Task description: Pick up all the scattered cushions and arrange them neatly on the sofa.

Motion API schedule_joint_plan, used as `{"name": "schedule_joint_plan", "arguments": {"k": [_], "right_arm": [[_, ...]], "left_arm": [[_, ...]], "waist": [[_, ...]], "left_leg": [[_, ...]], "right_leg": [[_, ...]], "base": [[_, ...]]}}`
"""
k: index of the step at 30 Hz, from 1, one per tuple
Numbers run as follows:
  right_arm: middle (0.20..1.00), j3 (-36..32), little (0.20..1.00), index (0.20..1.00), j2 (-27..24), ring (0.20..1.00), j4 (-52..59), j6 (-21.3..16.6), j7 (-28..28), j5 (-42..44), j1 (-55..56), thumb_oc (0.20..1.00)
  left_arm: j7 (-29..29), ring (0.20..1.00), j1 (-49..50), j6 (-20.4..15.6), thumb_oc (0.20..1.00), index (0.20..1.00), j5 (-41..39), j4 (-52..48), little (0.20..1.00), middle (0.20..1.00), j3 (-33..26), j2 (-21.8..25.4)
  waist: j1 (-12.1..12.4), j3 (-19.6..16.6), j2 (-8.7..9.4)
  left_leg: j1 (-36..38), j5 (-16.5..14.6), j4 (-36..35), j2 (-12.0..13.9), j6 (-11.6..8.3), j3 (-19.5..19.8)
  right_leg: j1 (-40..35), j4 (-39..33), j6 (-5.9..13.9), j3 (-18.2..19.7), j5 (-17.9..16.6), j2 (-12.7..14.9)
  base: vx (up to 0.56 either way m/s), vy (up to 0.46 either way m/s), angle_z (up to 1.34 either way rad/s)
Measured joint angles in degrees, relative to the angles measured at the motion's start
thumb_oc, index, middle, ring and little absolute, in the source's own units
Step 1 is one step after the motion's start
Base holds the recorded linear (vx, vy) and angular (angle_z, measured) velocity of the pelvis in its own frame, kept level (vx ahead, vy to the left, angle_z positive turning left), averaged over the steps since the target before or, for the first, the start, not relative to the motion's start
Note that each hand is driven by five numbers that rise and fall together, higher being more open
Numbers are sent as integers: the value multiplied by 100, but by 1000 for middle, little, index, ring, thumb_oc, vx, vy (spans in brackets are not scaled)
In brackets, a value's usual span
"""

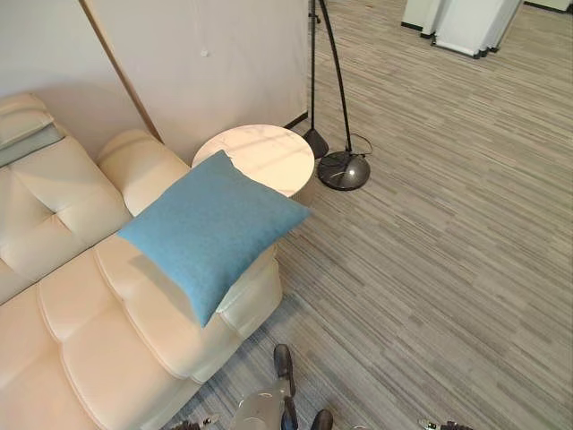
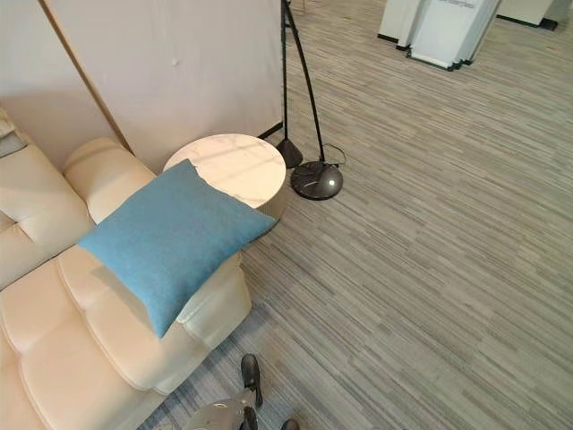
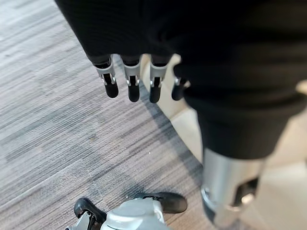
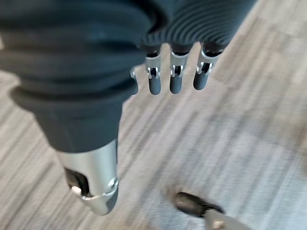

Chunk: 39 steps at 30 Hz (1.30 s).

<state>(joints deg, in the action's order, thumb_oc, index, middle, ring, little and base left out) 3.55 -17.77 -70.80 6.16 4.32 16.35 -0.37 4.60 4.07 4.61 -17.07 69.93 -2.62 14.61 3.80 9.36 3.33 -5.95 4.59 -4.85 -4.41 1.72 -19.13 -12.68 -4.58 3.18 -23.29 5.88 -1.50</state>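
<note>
Cream leather sofa (image 1: 81, 296) fills the left of my head view, with grey striped carpet (image 1: 430, 269) over the rest. One blue cushion (image 1: 210, 228) lies tilted on the sofa's end, over the armrest, its far corner reaching the round white side table (image 1: 264, 154) just beside the sofa. Beyond the table stands a floor lamp (image 1: 343, 168) on a dark round base, against a beige wall panel (image 1: 215, 63). My left hand (image 3: 132, 84) and right hand (image 4: 175, 76) hang over carpet, fingers straight and empty.
</note>
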Motion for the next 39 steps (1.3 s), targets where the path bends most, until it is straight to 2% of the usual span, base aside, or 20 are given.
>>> {"name": "schedule_joint_plan", "arguments": {"k": [1,2,3,5,6,8,11,13,16,17,18,19,21,23,24,25,27,31,34,39], "right_arm": [[1000,-26,1000,1000,-43,1000,-11,-5,-11,-59,163,1000],[1000,-54,1000,1000,-91,1000,71,-17,4,-63,215,1000],[1000,-16,1000,1000,-34,1000,181,14,-70,-60,359,1000],[1000,31,1000,1000,26,1000,277,7,-95,-61,397,1000],[1000,25,1000,1000,92,1000,237,16,-92,-60,467,1000],[1000,19,1000,1000,100,1000,276,0,-77,-57,389,1000],[1000,-2,1000,1000,96,1000,378,-9,-84,-49,318,1000],[1000,13,1000,1000,160,1000,408,-76,-89,-2,319,1000],[1000,-13,1000,1000,203,1000,297,-71,-80,68,335,1000],[1000,-76,1000,1000,208,1000,272,-69,-74,66,331,1000],[1000,-185,1000,1000,243,1000,211,-82,-72,68,363,1000],[1000,-194,1000,1000,257,1000,178,-82,-70,67,407,1000],[1000,-234,1000,1000,268,1000,-14,-60,-46,67,473,1000],[1000,-234,1000,1000,222,1000,-20,-97,72,67,290,1000],[1000,-247,1000,1000,220,1000,75,-107,122,69,265,1000],[1000,-277,1000,1000,204,1000,106,-116,169,72,286,1000],[1000,-720,1000,1000,76,1000,225,-135,301,128,249,1000],[1000,-943,1000,1000,-274,1000,272,-193,450,176,162,1000],[1000,-1627,1000,1000,-900,1000,730,-110,643,176,363,1000],[1000,-2300,1000,1000,-1341,1000,1728,-22,992,100,586,1000]], "left_arm": [[2,1000,49,22,1000,1000,-5,66,1000,1000,-29,-76],[15,1000,44,32,1000,1000,-21,72,1000,1000,8,-96],[14,1000,31,24,1000,1000,-29,58,1000,1000,40,-62],[25,1000,2,15,1000,1000,-32,-9,1000,1000,92,71],[40,1000,-86,-13,1000,1000,-36,-62,1000,1000,277,248],[64,1000,-312,-16,1000,1000,-53,-135,1000,1000,458,279],[49,1000,-458,-38,1000,1000,-55,-237,1000,1000,481,190],[54,1000,-463,-38,1000,1000,-105,-231,1000,1000,488,214],[38,1000,-539,-44,1000,1000,-211,-158,1000,1000,476,219],[40,1000,-463,-42,1000,1000,-211,-150,1000,1000,487,189],[40,1000,-404,-30,1000,1000,-211,-110,1000,1000,488,154],[38,1000,-414,-29,1000,1000,-212,-116,1000,1000,491,147],[35,1000,-410,-61,1000,1000,-263,-174,1000,1000,511,142],[45,1000,-328,-73,1000,1000,-438,-160,1000,1000,474,71],[40,1000,-322,-75,1000,1000,-451,-225,1000,1000,471,75],[43,1000,-353,-110,1000,1000,-457,-305,1000,1000,485,86],[86,1000,-381,-125,1000,1000,-558,-358,1000,1000,498,30],[187,1000,-526,-128,1000,1000,-915,-390,1000,1000,469,73],[260,1000,-528,-135,1000,1000,-1263,-922,1000,1000,416,64],[448,1000,-329,-145,1000,1000,-1579,-1640,1000,1000,167,171]], "waist": [[-63,-144,-267],[-78,-107,-362],[-86,-223,-405],[-186,-188,-257],[-272,-239,20],[-263,-121,-4],[-200,47,-189],[-224,40,-298],[-316,28,-153],[-309,31,-177],[-380,17,-246],[-500,-5,-228],[-433,-93,-79],[-367,-52,-33],[-377,-20,107],[-405,-21,184],[-347,6,-56],[-392,83,-42],[-575,77,-253],[-649,81,-342]], "left_leg": [[285,-149,-7,126,244,15],[372,123,-17,205,629,102],[588,35,15,170,723,288],[726,29,52,-24,723,507],[857,-35,30,-288,816,786],[956,-108,28,-316,878,1272],[1243,-207,37,-263,706,1473],[1431,-564,55,-258,257,1940],[1594,-546,38,-358,321,2209],[1661,-558,40,-360,312,2303],[1730,-623,53,-329,210,2824],[1737,-623,115,-336,207,2947],[1820,-622,53,-416,204,2912],[1629,-698,517,-493,5,2834],[1338,-967,956,-510,-103,2650],[1254,-962,765,-221,-79,2488],[1182,-1007,732,234,-231,2597],[830,-966,1333,105,-302,2274],[954,-861,710,232,-412,1700],[1132,-644,179,304,-109,1517]], "right_leg": [[-11,522,123,-66,195,-73],[262,1506,169,-68,484,1],[850,3232,244,-26,625,377],[1576,5063,333,181,453,891],[2078,5572,475,626,573,1155],[2625,4791,258,1218,748,942],[2787,3297,181,1366,538,736],[2717,1826,194,2210,180,169],[2581,741,172,2497,-553,-2],[2474,679,197,2435,-569,5],[2062,364,92,2523,-850,14],[1838,176,-2,2513,-1026,59],[1503,68,-328,2483,-1563,101],[1371,-11,-398,2472,-1627,186],[1328,-12,-466,2464,-1579,355],[1300,-7,-425,2387,-1493,377],[1274,54,-371,2152,-1263,143],[1116,-46,-238,1908,-1174,360],[1129,-44,-232,1602,-1171,346],[1176,-44,-209,1548,-1205,284]], "base": [[513,356,56],[281,241,71],[258,179,55],[157,74,93],[164,9,121],[267,-12,112],[258,-90,76],[263,-105,90],[259,-141,103],[279,-195,77],[323,-249,99],[274,-232,131],[273,-297,67],[219,-270,21],[234,-334,59],[171,-256,62],[73,-137,41],[9,-116,41],[43,-28,59],[46,50,7]]}}
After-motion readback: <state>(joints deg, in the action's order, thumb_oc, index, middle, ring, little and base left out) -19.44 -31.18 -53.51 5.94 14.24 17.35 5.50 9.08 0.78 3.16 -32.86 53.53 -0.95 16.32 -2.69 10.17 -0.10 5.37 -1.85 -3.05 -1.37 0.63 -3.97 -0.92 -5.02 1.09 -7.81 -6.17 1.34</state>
